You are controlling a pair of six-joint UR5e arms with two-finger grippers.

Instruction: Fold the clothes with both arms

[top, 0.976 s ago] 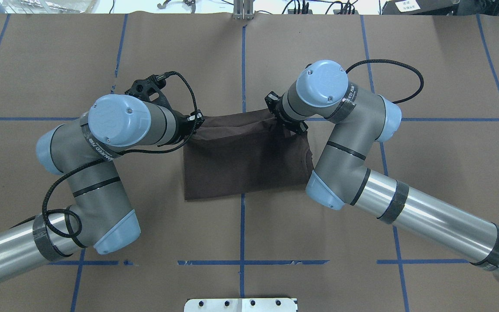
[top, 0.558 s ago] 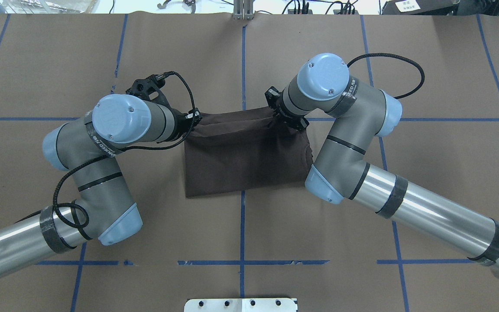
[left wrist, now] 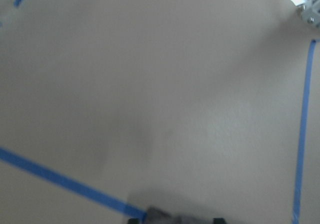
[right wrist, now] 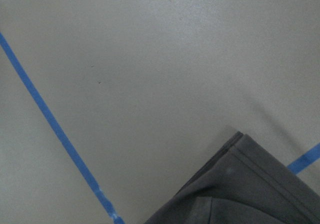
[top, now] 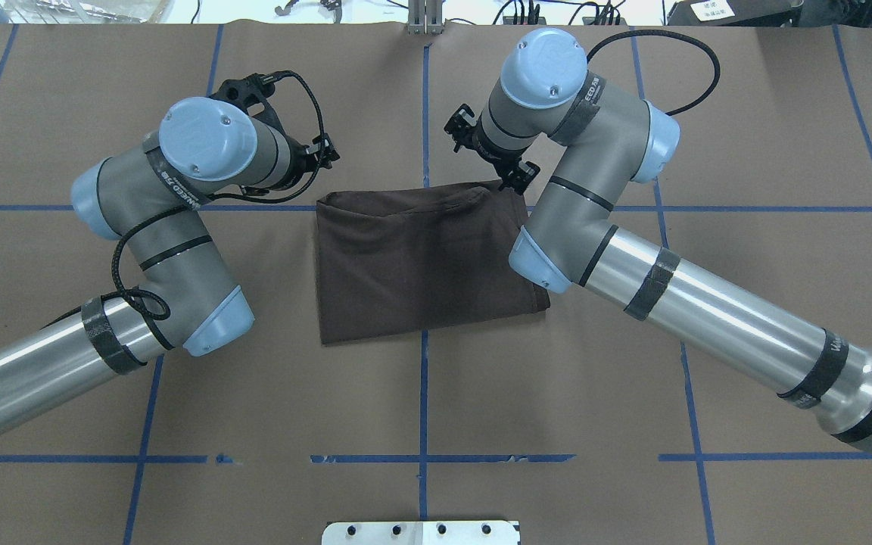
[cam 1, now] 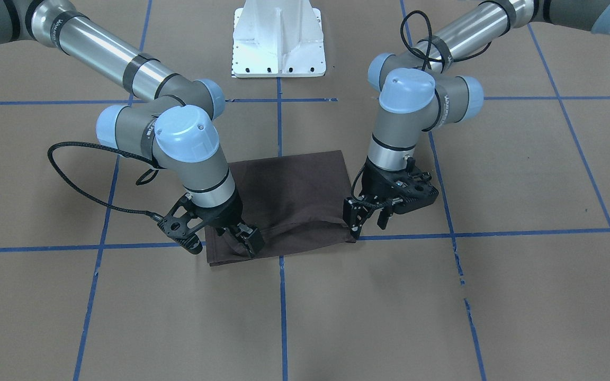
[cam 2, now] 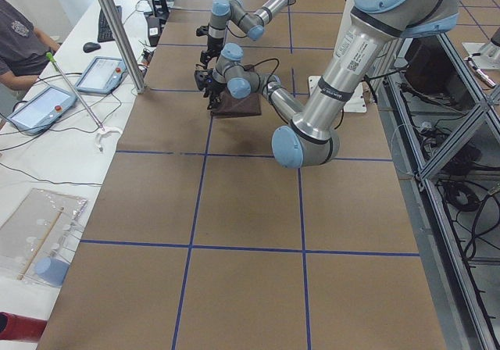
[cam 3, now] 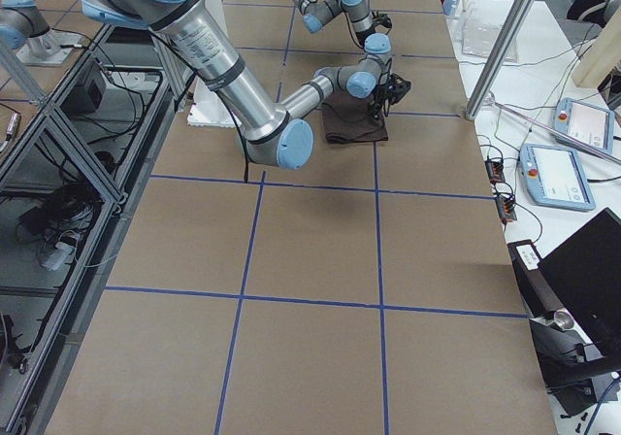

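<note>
Across the brown table (cam 1: 495, 296), marked with blue tape lines (cam 1: 522, 231), the folded T-shirt (cam 1: 294, 196) lies flat near the middle. I see the left gripper (cam 1: 368, 219) and the right gripper (cam 1: 242, 239) parted and empty at its two far corners. I judge the cloth light and limp; I would pinch both corners together.

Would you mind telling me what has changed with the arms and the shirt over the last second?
The left gripper and the right gripper let go of the far edge of the T-shirt and drew away toward the far side of the table. The edge now lies rumpled. The T-shirt stays folded in the same place.
</note>
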